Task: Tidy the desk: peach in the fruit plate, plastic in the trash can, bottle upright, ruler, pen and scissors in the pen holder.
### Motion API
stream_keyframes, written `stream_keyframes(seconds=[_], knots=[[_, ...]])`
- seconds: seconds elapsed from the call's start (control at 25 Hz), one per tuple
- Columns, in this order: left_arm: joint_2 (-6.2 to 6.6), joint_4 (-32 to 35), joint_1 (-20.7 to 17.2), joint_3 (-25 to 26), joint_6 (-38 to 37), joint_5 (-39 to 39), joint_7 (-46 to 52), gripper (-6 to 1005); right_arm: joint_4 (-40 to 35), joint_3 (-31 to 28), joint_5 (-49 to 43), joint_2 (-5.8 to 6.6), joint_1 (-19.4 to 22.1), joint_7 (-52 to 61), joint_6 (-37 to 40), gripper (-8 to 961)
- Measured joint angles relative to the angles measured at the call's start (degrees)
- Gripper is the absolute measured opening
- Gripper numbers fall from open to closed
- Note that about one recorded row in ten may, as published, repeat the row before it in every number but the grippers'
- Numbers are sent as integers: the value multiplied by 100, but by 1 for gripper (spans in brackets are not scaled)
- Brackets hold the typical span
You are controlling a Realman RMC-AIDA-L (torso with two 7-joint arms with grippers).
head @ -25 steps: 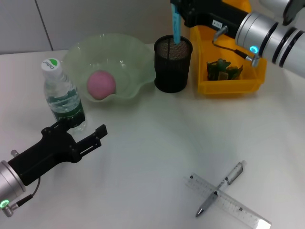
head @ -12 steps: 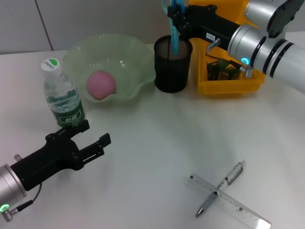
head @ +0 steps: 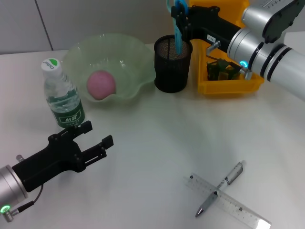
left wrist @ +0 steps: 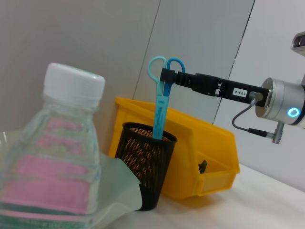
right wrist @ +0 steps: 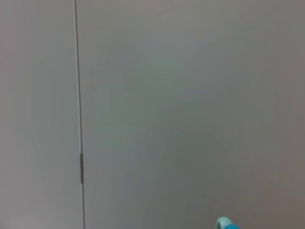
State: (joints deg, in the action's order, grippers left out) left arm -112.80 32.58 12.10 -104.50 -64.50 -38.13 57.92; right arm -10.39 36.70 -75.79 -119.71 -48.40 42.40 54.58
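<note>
Scissors (head: 178, 21) now deeper in the holder (head: 172, 64) than a second ago, blades down through the mouth, blue loops pinched in right gripper (head: 180, 19) fingers (release looks close). Left gripper (head: 95, 140) drawn back off the bottle (head: 62, 93), fingers wide and holding nothing; bottle upright just beside the plate (head: 138, 52). Peach (head: 101, 85) in that plate, plastic (head: 223, 69) in the bin (head: 228, 88). Black mesh cup, frosted wavy bowl, clear ruler (head: 233, 202) crossed over a silver pen (head: 220, 189), both out on the surface (head: 152, 143).
</note>
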Motion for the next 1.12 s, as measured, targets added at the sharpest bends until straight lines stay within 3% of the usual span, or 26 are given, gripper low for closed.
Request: stream_keyframes(seconds=[0.24, 0.52, 0.72, 0.84, 1.0, 1.12], knots=[[-41, 3, -63, 127, -31, -9, -60, 804, 3, 9, -10, 0, -4, 70, -8, 196], [-56, 3, -67, 205, -44, -12, -142, 804, 3, 11, 2, 0, 10, 126, 71, 336], [-59, 3, -59, 272, -114, -11, -167, 804, -41, -53, 16, 7, 134, 573, 544, 436], [-54, 3, -62, 302, -155, -10, -202, 804, -114, -68, 76, 16, 226, 831, 739, 671], [-52, 3, -64, 324, -179, -10, -214, 804, -177, -25, 228, 26, 341, 1123, 1035, 688], [-50, 3, -54, 324, -202, -10, -214, 804, -556, 246, 95, 48, 499, 1971, 1316, 692]])
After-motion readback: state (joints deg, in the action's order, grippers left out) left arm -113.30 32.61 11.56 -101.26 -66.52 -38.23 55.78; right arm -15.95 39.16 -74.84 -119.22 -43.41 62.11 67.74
